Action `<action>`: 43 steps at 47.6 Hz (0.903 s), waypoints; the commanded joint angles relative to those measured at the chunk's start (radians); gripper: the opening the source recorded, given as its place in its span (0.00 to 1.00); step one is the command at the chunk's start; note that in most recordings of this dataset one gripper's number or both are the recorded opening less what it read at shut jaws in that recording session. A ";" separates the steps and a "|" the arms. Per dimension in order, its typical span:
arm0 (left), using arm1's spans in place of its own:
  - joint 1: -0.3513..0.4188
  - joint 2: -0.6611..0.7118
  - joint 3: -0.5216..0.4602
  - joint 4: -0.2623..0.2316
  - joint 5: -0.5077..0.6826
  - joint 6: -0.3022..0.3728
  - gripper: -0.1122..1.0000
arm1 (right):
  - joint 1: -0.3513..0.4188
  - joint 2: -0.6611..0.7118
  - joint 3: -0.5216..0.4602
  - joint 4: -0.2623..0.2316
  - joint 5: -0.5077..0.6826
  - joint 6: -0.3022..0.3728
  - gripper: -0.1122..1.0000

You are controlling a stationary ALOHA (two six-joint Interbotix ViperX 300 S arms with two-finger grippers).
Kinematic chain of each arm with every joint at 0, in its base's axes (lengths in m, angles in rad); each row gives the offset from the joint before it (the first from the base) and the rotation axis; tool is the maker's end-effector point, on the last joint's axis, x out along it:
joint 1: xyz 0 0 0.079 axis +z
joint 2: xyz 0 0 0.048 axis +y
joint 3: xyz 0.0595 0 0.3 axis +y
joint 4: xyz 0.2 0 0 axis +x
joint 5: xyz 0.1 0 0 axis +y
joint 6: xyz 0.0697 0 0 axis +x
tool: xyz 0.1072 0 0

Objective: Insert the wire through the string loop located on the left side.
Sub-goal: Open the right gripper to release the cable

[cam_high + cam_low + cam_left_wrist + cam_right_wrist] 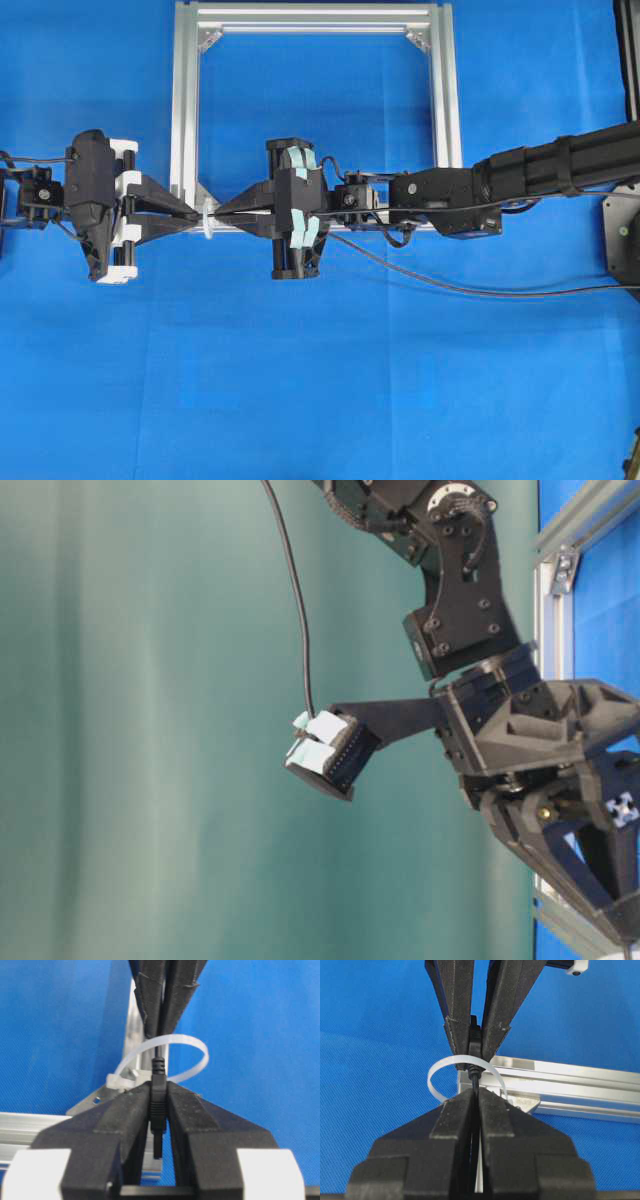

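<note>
Threaded already: the wire (158, 1067) runs through the string loop (192, 1046), its dark plug end on the left arm's side of the white ring — the point of having two arms meet nose to nose here. Loop fixed at the lower left corner of the aluminium frame (185, 110), standing up off the bar so both grippers can approach it from opposite sides along one line.

Left gripper (159, 1091) pinched on the plug's ribbed body, fingers (122, 1110) pressed against it from either side, plug tip poking back between them. Placed just short of the loop, not touching it as far as the left wrist view shows.

Right gripper (476, 1094) pressed together on the thin cable just behind the plug, on the far side of the loop — holding the wire taut and level for the handover. Seen from overhead, both tips nearly touching at the loop (208, 218), though too small there to separate wire from fingers. Slack cable trailing away to the right across the blue cloth (320, 400).

Likely remaining: right release, left pull-through.
</note>
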 commanded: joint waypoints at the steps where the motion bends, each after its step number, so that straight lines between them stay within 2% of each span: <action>1: 0.003 -0.008 -0.003 0.002 -0.003 -0.002 0.17 | -0.002 -0.020 -0.014 0.002 -0.005 0.002 0.10; 21: 0.012 -0.009 0.000 0.002 0.003 -0.002 0.17 | -0.002 -0.020 -0.012 0.002 -0.002 0.005 0.10; 24: 0.014 -0.009 0.002 0.002 0.003 -0.002 0.17 | -0.002 -0.020 -0.012 0.003 -0.002 0.006 0.13; 29: 0.015 -0.009 0.002 0.002 0.003 -0.002 0.17 | -0.002 -0.020 -0.012 0.008 0.005 0.011 0.32; 39: 0.018 -0.011 0.002 0.002 0.006 -0.002 0.17 | -0.002 -0.020 -0.012 0.014 0.014 0.011 0.87; 41: 0.017 -0.011 0.002 0.002 0.006 -0.002 0.17 | -0.002 -0.021 -0.012 0.017 0.014 0.011 0.94; 43: 0.017 -0.012 0.002 0.002 0.009 -0.002 0.17 | -0.002 -0.020 -0.011 0.020 0.014 0.011 0.97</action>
